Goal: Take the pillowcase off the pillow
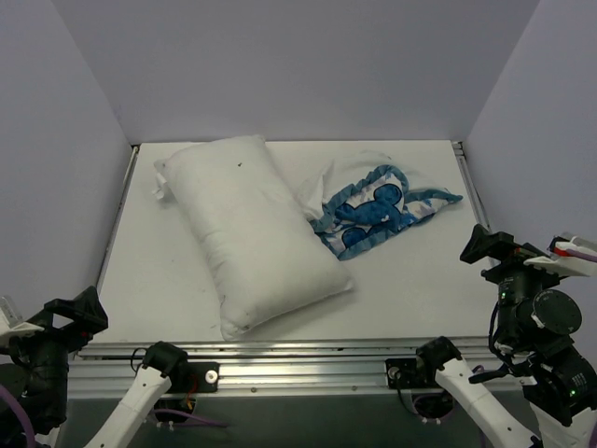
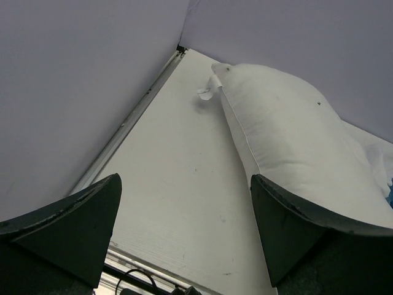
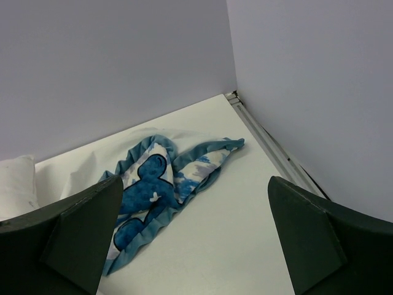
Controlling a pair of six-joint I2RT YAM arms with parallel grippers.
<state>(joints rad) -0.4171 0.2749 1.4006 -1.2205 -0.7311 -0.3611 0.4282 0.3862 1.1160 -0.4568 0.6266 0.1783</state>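
Note:
The plain white pillow (image 1: pixel 247 229) lies bare and slantwise on the table, left of centre; it also shows in the left wrist view (image 2: pixel 295 135). The pillowcase (image 1: pixel 373 210) lies crumpled beside its right side, off the pillow, blue trim and dark blue patch up; the right wrist view shows it too (image 3: pixel 153 190). My left gripper (image 1: pixel 65 322) is open and empty at the near left corner, away from both. My right gripper (image 1: pixel 494 247) is open and empty at the near right, apart from the pillowcase.
Pale walls enclose the table on the left, back and right. A metal rail (image 1: pixel 280 359) runs along the near edge above the arm bases. A small white tag (image 2: pixel 209 91) hangs off the pillow's far corner.

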